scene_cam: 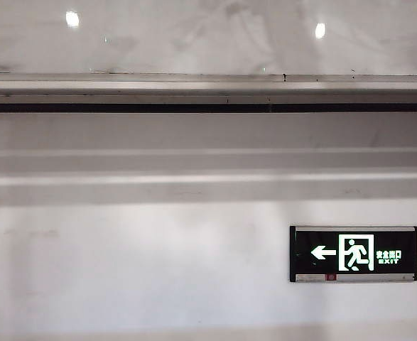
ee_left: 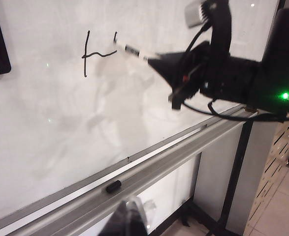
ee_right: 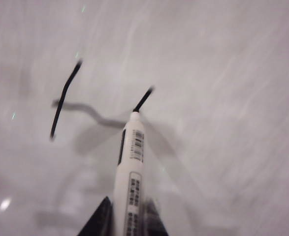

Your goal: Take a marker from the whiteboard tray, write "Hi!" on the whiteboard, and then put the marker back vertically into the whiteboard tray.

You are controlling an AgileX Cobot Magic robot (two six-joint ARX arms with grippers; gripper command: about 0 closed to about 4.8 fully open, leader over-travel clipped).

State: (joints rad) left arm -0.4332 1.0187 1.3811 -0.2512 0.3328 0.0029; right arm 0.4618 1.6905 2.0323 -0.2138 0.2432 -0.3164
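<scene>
- Nearest the right wrist camera, the right gripper [ee_right: 127, 219] has its two dark fingers [ee_right: 99, 221] pinched around the rear of the marker [ee_right: 130, 167], a slim white-barrelled pen with a barcode label, so the barrel projects straight ahead like an extension of the arm.
- The grip sits well back on the barrel, probably to keep the fingers off the panel and leave the tip visible to the camera.
- The tip of the marker touches the whiteboard [ee_right: 223, 88], a large glossy white panel, at the lower end of a short black stroke [ee_right: 143, 100].
- Beside it stands a longer black stroke [ee_right: 63, 101] with a wavy crossbar running toward the tip; judging by this, the letter "H" is partly drawn and its second upright is in hand.
- In the left wrist view, a blurred dark tip of the left gripper [ee_left: 127, 221] shows at the picture's edge, away from the writing; it is closed on nothing.
- Just beyond it, the whiteboard tray [ee_left: 183, 157], a long grey-silver metal ledge, carries a small black cap [ee_left: 113, 186], likely parked there for recapping.
- Farther off, the right arm [ee_left: 223, 73] holds the pen against the board.
- In the exterior view, neither arm appears; below the ledge hangs a green exit sign [scene_cam: 353, 253] on the wall.
</scene>
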